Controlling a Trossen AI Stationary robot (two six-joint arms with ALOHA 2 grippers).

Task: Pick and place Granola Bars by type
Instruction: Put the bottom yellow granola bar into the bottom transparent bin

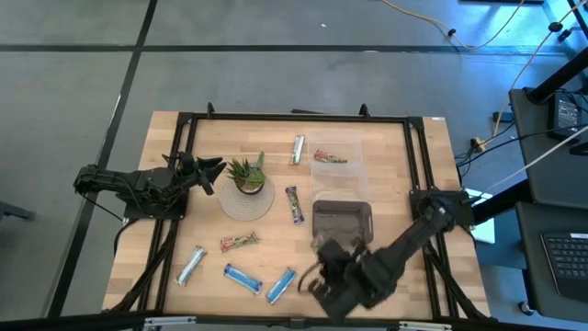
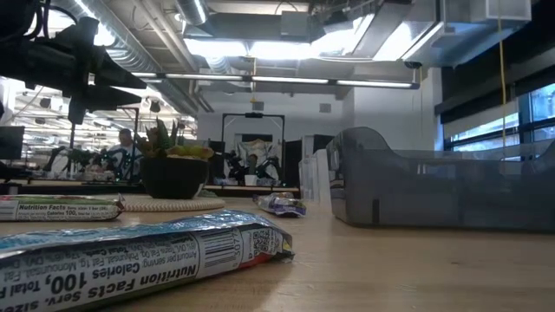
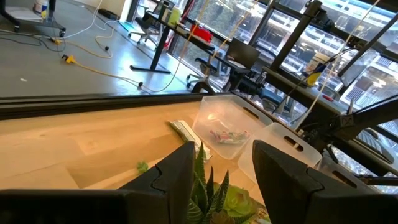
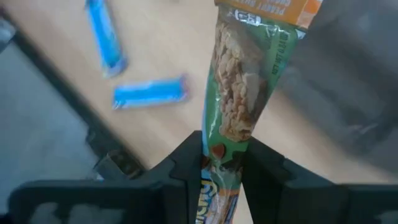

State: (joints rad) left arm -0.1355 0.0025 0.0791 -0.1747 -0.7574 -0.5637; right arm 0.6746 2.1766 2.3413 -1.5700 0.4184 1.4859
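My right gripper hovers near the table's near edge, beside the grey bin, shut on a green-tan granola bar. Two blue bars and a silvery-blue one lie flat near the near edge. A green-tan and red bar, a purple bar and a silvery bar also lie flat on the table. One more bar lies inside the clear bin. My left gripper waits open just left of the potted plant. My right gripper pinches the green-tan bar between its two fingers, close to one end of the wrapper. The fingers lie along the bar. The rest of the bar sticks out past the fingertips, its orange-printed end farthest off. It looks lifted clear of the table.
The plant sits on a round woven mat between the arms. The grey bin and the clear bin stand on the table's right half. A black frame runs around the table's edges. Bare wood shows to the right of the bins.
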